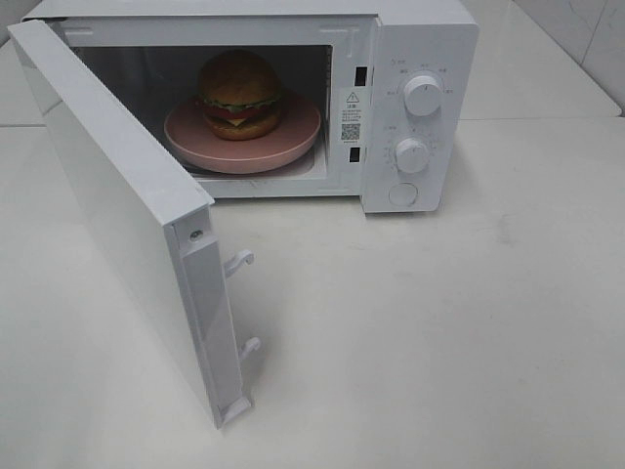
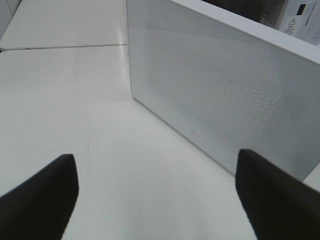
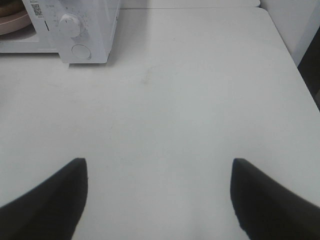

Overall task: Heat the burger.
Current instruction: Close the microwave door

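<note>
The burger (image 1: pixel 240 94) with a golden-brown bun sits on a round pink plate (image 1: pixel 293 137) inside the white microwave (image 1: pixel 420 49), whose door (image 1: pixel 117 195) stands wide open toward the front left. Neither gripper shows in the exterior high view. In the left wrist view my left gripper (image 2: pixel 157 197) is open and empty above the table, facing the outer face of the open door (image 2: pixel 225 90). In the right wrist view my right gripper (image 3: pixel 157 197) is open and empty over the table, well back from the microwave's control panel (image 3: pixel 80 30); the plate's edge (image 3: pixel 12 21) shows there.
The microwave has two dials (image 1: pixel 422 95) (image 1: pixel 411 154) and a round button (image 1: pixel 402 193) on its right panel. Two latch hooks (image 1: pixel 239 262) stick out from the door's edge. The white table (image 1: pixel 439 342) spreads in front and to the right.
</note>
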Robot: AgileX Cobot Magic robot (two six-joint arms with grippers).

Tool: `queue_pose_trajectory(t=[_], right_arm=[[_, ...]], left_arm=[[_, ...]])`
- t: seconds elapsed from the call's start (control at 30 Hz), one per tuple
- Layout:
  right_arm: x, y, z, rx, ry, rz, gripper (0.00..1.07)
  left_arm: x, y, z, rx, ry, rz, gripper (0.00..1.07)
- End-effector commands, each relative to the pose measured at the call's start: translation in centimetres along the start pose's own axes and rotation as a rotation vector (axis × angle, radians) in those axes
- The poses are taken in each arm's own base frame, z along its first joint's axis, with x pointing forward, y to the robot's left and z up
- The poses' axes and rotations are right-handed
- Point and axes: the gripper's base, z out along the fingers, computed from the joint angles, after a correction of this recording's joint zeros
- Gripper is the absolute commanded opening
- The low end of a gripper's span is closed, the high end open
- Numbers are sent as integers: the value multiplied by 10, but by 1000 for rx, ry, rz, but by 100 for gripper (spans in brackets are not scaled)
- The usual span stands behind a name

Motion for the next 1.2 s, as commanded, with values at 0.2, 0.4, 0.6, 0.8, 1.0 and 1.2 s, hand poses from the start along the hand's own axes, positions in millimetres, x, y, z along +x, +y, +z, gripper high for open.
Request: queue_pose_trajectory(t=[0.2, 0.4, 0.6, 0.8, 1.0, 1.2], right_arm=[[2, 0, -2, 4, -32, -8, 75], [2, 0, -2, 4, -32, -8, 75], [2, 0, -2, 4, -32, -8, 75], [2, 0, -2, 4, -32, -8, 75], [2, 0, -2, 4, -32, -8, 75], [2, 0, -2, 4, -32, -8, 75]], left_arm=[[-17, 10, 28, -21, 35, -35, 42], [-15, 20, 64, -45, 89, -70, 0], [-5, 26, 85, -70, 35, -58, 0], [9, 33, 103, -112, -86, -93, 0], [10, 42, 120, -165, -86, -75, 0], [12, 45, 137, -178, -40, -59, 0]])
